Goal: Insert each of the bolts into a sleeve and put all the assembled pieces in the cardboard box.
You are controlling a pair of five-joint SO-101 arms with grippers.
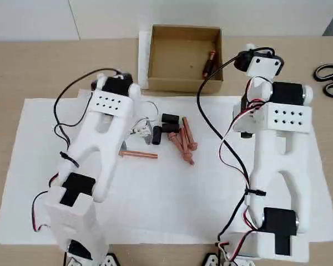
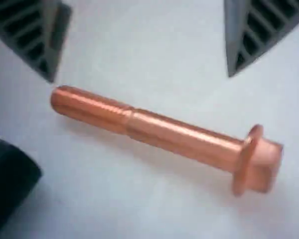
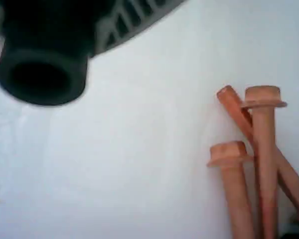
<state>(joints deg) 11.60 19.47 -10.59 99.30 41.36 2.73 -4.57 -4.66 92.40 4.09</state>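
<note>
Lying flat on the white sheet, the lone bolt sits just off the tips of the left gripper. That gripper's fingers are spread wide, and the bolt runs across the gap without touching them. A loose sleeve lies just beside the bolt's plain end. The right gripper is clamped on a held sleeve, well apart from the lone bolt, beyond the three clustered bolts.
</note>
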